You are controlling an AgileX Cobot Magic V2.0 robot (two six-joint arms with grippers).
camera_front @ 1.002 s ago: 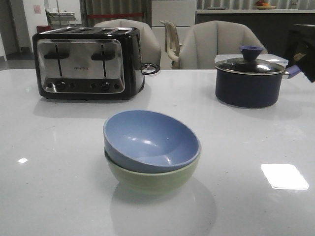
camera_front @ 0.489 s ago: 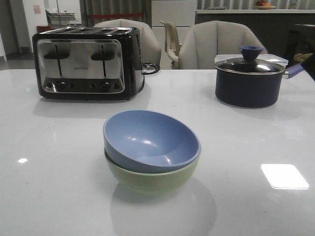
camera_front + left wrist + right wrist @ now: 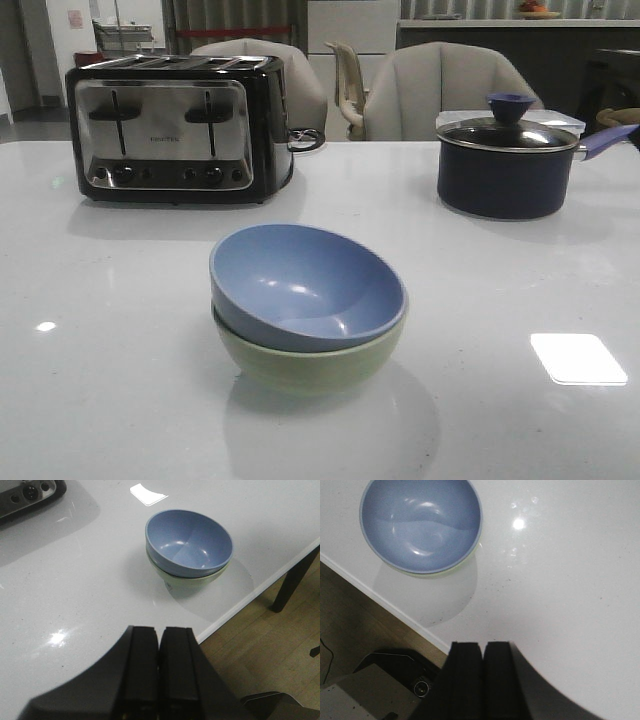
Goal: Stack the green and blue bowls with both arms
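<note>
The dusty blue bowl (image 3: 305,285) sits nested inside the pale green bowl (image 3: 310,368) near the front middle of the white table (image 3: 120,380). The stack also shows in the left wrist view, blue bowl (image 3: 189,539) over green bowl (image 3: 187,582), and in the right wrist view, blue bowl (image 3: 421,522) with only a sliver of green bowl (image 3: 455,568). My left gripper (image 3: 159,630) is shut and empty, held back above the table's edge. My right gripper (image 3: 483,645) is shut and empty, also well apart from the bowls. Neither arm shows in the front view.
A black and chrome toaster (image 3: 175,130) stands at the back left. A dark lidded saucepan (image 3: 505,165) with a blue knob stands at the back right. Chairs (image 3: 440,90) stand behind the table. The table's front edge (image 3: 260,587) drops to a wooden floor.
The dark arm part at the far right edge of the front view has drawn out of the picture, uncovering the saucepan's handle. The bowls have not moved.
</note>
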